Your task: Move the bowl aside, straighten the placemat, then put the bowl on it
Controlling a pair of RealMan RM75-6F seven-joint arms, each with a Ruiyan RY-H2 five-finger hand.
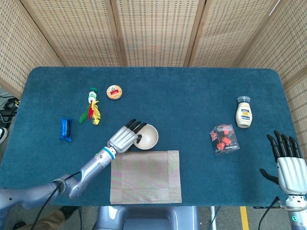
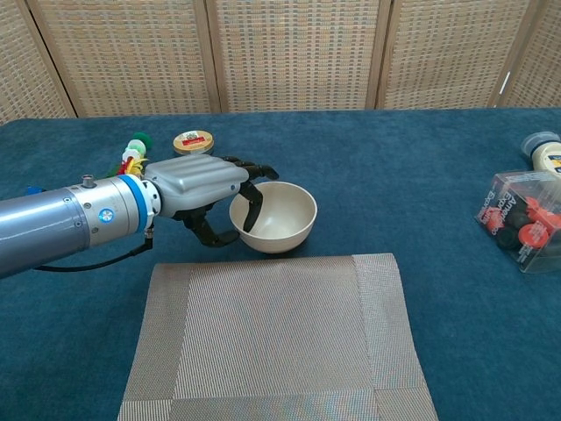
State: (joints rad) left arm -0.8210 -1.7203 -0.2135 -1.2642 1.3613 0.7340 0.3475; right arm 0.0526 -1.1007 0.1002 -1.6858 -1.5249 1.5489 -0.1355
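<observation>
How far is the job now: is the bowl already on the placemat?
Not yet. The bowl sits on the table just beyond the placemat, so it looks moved aside, and the placemat lies fairly square. The left hand grips the bowl's rim. The right hand waits open. Left: setting the bowl on the placemat.

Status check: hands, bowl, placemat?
Left hand grips bowl rim, beyond placemat. Right hand open, idle. Bowl off mat; nothing obstructing.
</observation>
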